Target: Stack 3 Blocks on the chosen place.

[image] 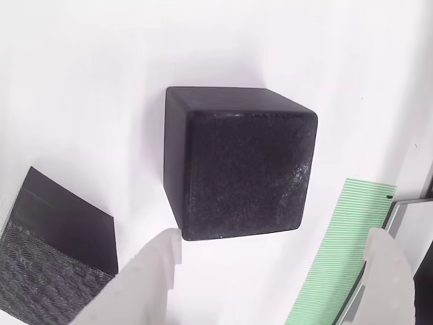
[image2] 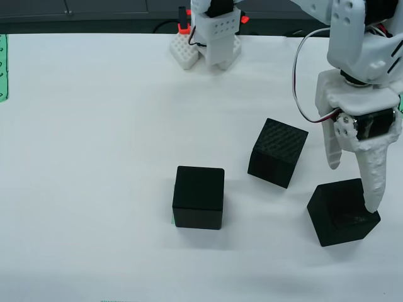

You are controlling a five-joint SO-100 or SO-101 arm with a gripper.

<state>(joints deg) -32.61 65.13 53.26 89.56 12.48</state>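
Overhead view: the white arm [image2: 352, 44] enters from the upper right and bends downward, a looped cable at its side, so that the gripper [image2: 352, 189] points at the table [image2: 94, 126]. Its two fingers are spread apart; one tip hangs left of and above the right-hand block [image2: 340, 214], the other lies over that block's right top edge. Whether that tip touches the cube cannot be told from this angle; nothing is clamped between the fingers.

Wrist view: both white fingertips [image: 152, 277] frame the lower edge, wide apart, with a black cube [image: 240, 162] ahead of the gap and not between them. A second cube's corner [image: 54, 250] shows at lower left. A green-striped band [image: 338, 257] runs beside the right-hand fingertip.

Blocks, overhead view: three matte black cubes lie apart on the table. The middle block [image2: 278, 152] is turned at an angle, near the gripper's left finger. The left block [image2: 199, 197] sits square to the frame, with a thin green sliver showing at its lower left foot, probably the striped patch [image2: 173, 220] beneath it.

Surface and room: a plain white tabletop; the arm's white base [image2: 214, 38] with orange fittings stands at the far edge against a dark strip [image2: 94, 22]. A green marking [image2: 2, 66] touches the left margin.
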